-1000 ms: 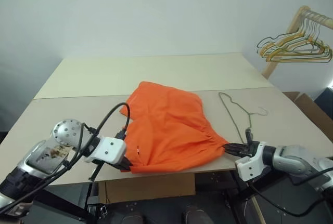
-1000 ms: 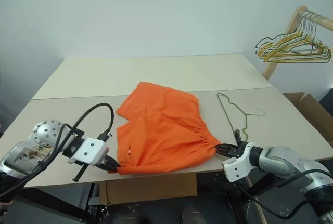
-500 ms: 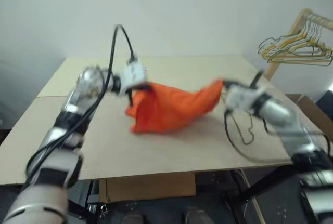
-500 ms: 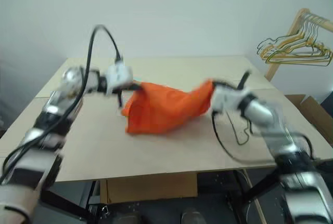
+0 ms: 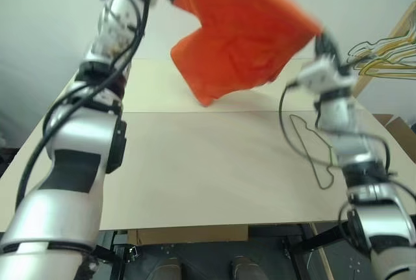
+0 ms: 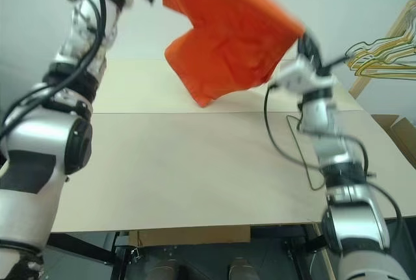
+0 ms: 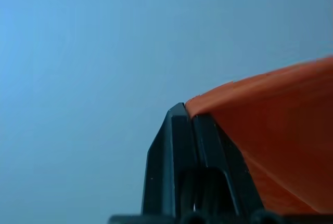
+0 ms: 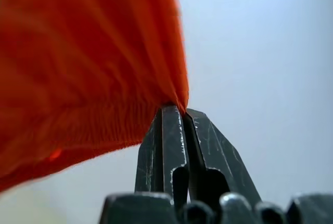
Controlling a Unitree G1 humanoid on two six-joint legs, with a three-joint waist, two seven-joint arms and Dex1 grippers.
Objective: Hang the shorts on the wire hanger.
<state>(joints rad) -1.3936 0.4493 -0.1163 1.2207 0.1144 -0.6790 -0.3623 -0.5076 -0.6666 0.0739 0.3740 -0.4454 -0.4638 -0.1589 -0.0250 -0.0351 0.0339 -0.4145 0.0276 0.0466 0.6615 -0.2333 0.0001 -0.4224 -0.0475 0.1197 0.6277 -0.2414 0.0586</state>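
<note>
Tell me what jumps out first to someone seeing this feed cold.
The shorts, bright orange, hang spread in the air above the far half of the table, pinched at opposite corners by the left gripper and the right gripper. The wire hanger lies flat on the table's right side, untouched.

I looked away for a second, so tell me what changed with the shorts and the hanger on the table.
Both hands, left hand and right hand, lifted the shorts off the table into the air, the left pinching a leg hem corner and the right a waistband corner as before. The wire hanger stayed flat on the table, and the bunched hangers stayed on their rack.
</note>
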